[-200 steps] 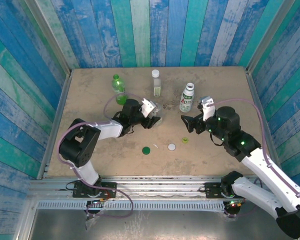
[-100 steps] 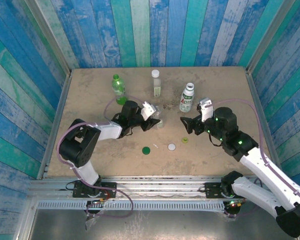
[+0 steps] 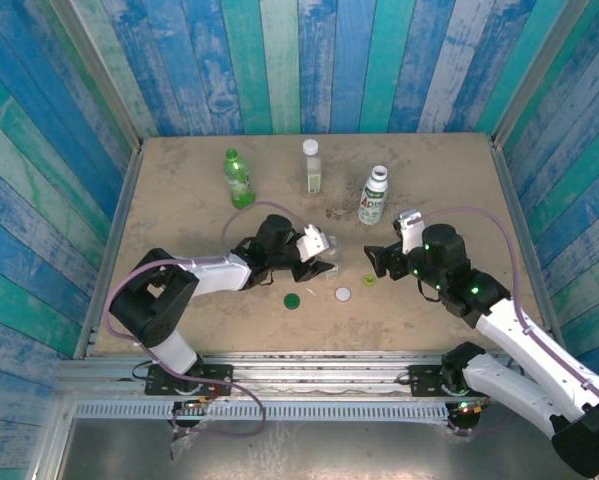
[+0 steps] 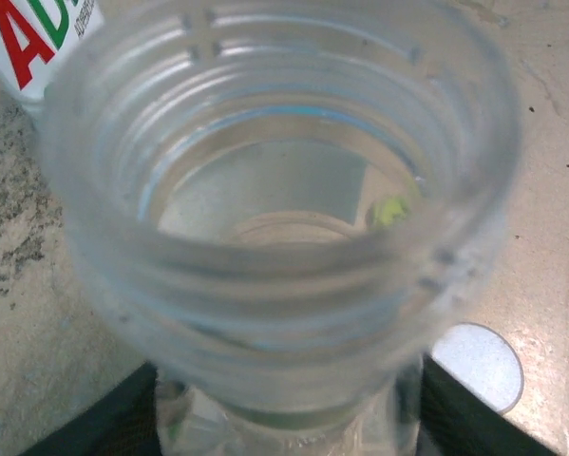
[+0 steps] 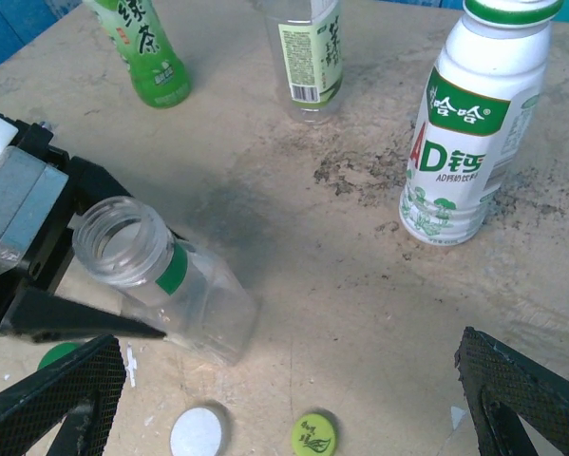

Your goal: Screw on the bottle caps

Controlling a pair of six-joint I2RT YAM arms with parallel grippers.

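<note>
Clamping the small clear bottle [image 3: 322, 242] near its neck, the left gripper [image 3: 314, 252] holds it upright at table centre, mouth open and uncapped. The right gripper [image 3: 375, 260], at its 3 o'clock, stands with fingers spread wide and empty. Three loose caps lie toward 6 o'clock of the held bottle: dark green cap [image 3: 292, 300], white cap [image 3: 343, 294], yellow-green cap [image 3: 369, 280]. The green bottle [image 3: 237, 178], labelled clear bottle [image 3: 311, 166] and white bottle [image 3: 374, 196] stand well apart at 12 o'clock. Judgement: the step in hand is presenting this bottle for capping; next, the right gripper must descend on a fitting cap, probably the white one, pinch it and carry it square to the threads. The right wrist view shows the bottle upright and its base apparently on the table; the left wrist view shows the neck threads [image 4: 275, 190] clean, with the white cap at 5 o'clock.
</note>
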